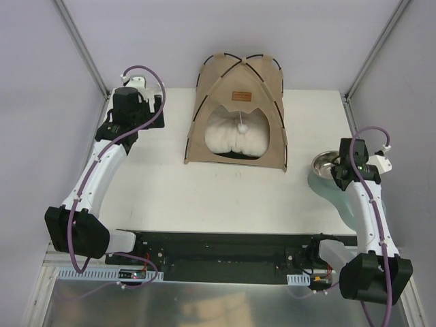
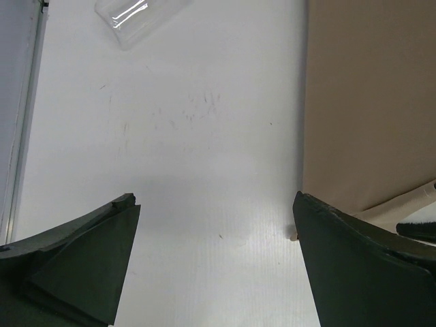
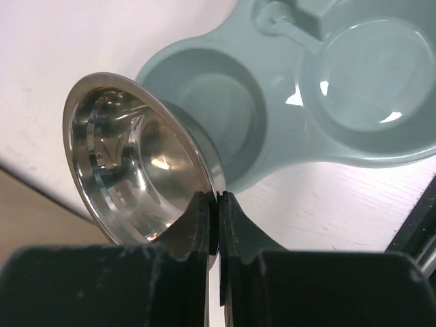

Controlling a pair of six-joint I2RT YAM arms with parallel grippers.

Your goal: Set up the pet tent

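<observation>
The tan pet tent [image 1: 237, 109] stands upright at the back middle of the table, black poles arched over it, a brown label above its doorway. A fluffy off-white pillow [image 1: 236, 133] lies inside. The tent's tan wall also shows at the right of the left wrist view [image 2: 371, 102]. My left gripper [image 2: 214, 225] is open and empty over bare table left of the tent. My right gripper [image 3: 217, 204] is shut on the rim of a steel bowl [image 3: 133, 167], held tilted over a teal feeder tray [image 3: 286, 88] at the table's right edge.
A clear plastic piece [image 2: 139, 17] lies on the table ahead of my left gripper. The teal feeder tray [image 1: 327, 187] has two round wells. Metal frame posts stand at the back corners. A black rail [image 1: 218, 255] runs along the near edge.
</observation>
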